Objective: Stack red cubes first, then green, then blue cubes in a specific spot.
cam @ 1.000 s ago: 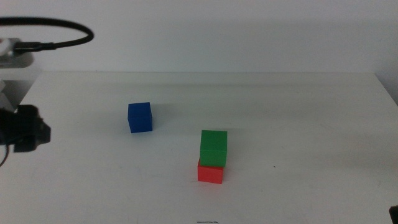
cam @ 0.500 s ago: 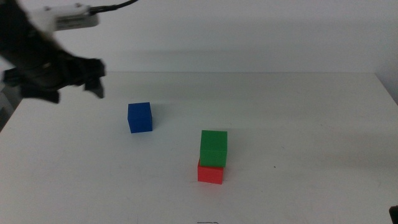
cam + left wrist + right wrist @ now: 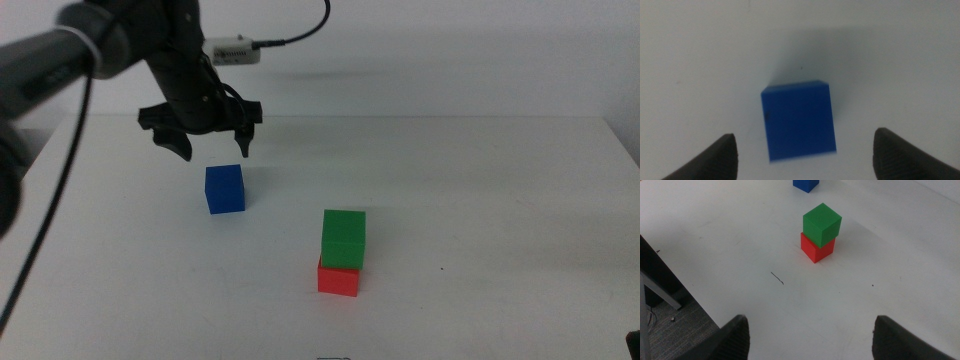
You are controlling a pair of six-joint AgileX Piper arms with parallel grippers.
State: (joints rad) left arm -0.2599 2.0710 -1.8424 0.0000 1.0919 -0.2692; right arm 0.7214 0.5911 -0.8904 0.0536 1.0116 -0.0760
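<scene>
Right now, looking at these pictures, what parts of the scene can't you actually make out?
- Red cube: its top is hidden under the green cube in the middle and right wrist views.
- Blue cube: cut off by the edge in the right wrist view.
- Right end effector: only its open tips show; absent from the middle view.
- Left end effector, open above the blue cube: arm cut off by the edge.

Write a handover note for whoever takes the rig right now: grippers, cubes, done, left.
Left gripper: open, hovering just above the blue cube, jaws either side of it in the left wrist view, not touching.
Right gripper: open, waiting back at the table's near edge, holding nothing.
Done: green cube sits on the red cube, slightly offset.
Left: descend, grasp blue, place it on green.
</scene>
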